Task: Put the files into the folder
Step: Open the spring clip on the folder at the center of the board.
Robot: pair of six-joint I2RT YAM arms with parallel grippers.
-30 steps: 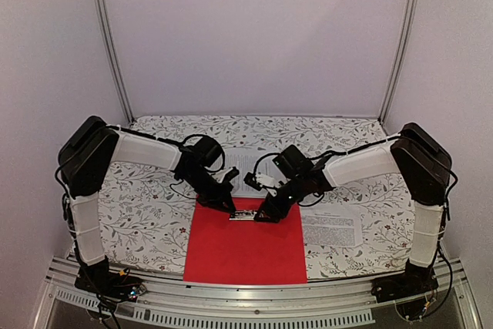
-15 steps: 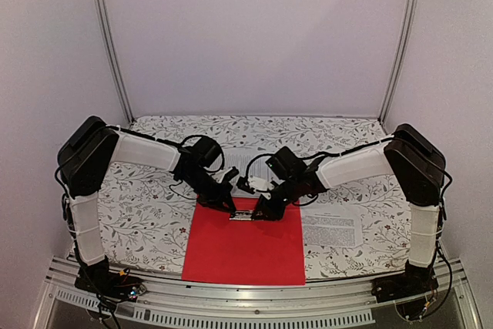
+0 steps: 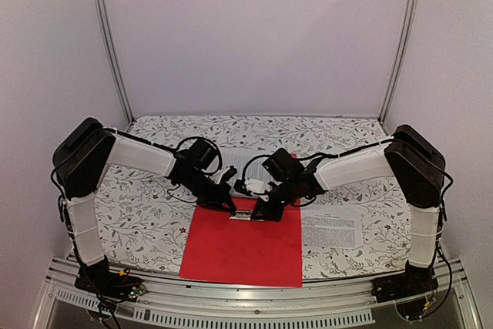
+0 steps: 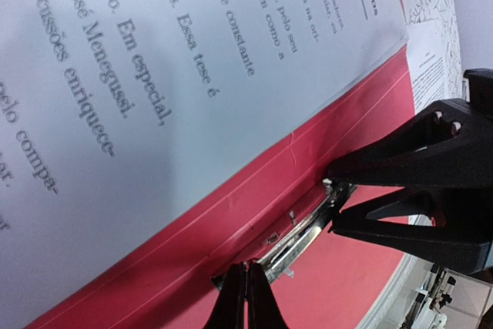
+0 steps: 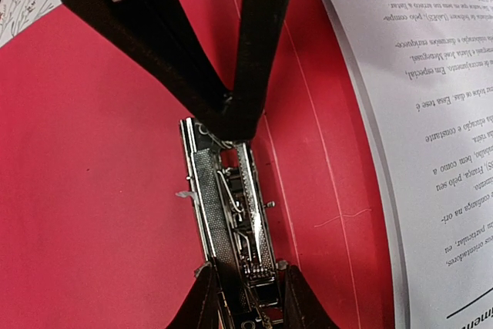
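Red folder on table, printed files overlapping its far edge, left tool pressed together at metal clip, right tool pinching the clip's other end.

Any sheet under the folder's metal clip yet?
No. The metal clip lies on the bare red folder, and the printed sheet lies beside the clip, not under it.

- Top external: fixed high behind the near edge, facing down over the floral-patterned tabletop; distant.
- Left wrist: very close, rolled sideways, skimming the flat red plastic folder toward its shiny metal clip.
- Right wrist: equally close, sighting along that clip from its other end.
- Shared: the clip in all three; right gripper in the left wrist view, left gripper in the right wrist view.
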